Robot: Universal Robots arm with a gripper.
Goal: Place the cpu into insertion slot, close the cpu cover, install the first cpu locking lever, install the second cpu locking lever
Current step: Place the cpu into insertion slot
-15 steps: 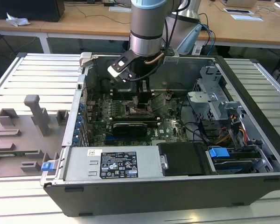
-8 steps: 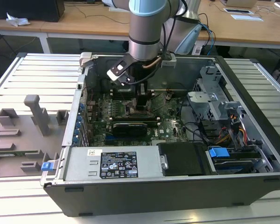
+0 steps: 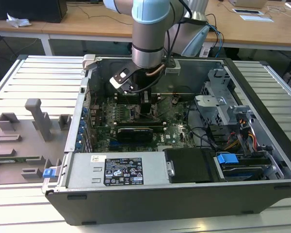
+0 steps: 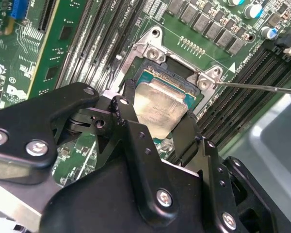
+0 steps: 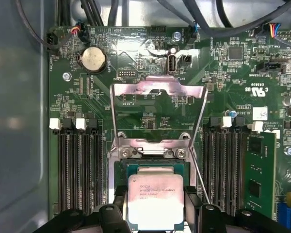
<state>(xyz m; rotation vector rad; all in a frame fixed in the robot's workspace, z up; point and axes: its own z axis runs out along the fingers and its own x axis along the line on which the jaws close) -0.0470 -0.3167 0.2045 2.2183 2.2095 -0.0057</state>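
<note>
Ribbed aluminium worktop (image 3: 34,73) carries, from the exterior view's left to its right: grey holder blocks (image 3: 36,119), an open computer case (image 3: 136,204), the arm (image 3: 148,34) reaching down over the green motherboard (image 3: 172,131), and a drive cage (image 3: 218,104).

**Position.** In both wrist views the end effector (image 5: 155,208) is closed on the cpu (image 5: 155,199), one finger against each of two opposite edges. The cpu sits directly over the insertion slot (image 5: 150,154). Whether it is fully seated cannot be told. The cpu cover (image 5: 157,90) stands swung open on the far side of the slot. One thin wire locking lever (image 5: 200,174) runs just beside the slot.

**Orientation.** The cpu lies flat or nearly flat, metal top facing up. It is close to square, so it has no marked long axis. Its edges run parallel to the slot rim and to the memory slots (image 5: 80,170) on either side.

**Hazards (judgement).**
- Releasing with the chip skewed or tilted would probably set one corner down first and bend the contacts.
- Uneven opening of the fingers could drag the chip sideways out of register.
- The lever lies near one finger, so a sideways move could catch it.
- The raised cover could be struck if the arm travels towards it.
</note>
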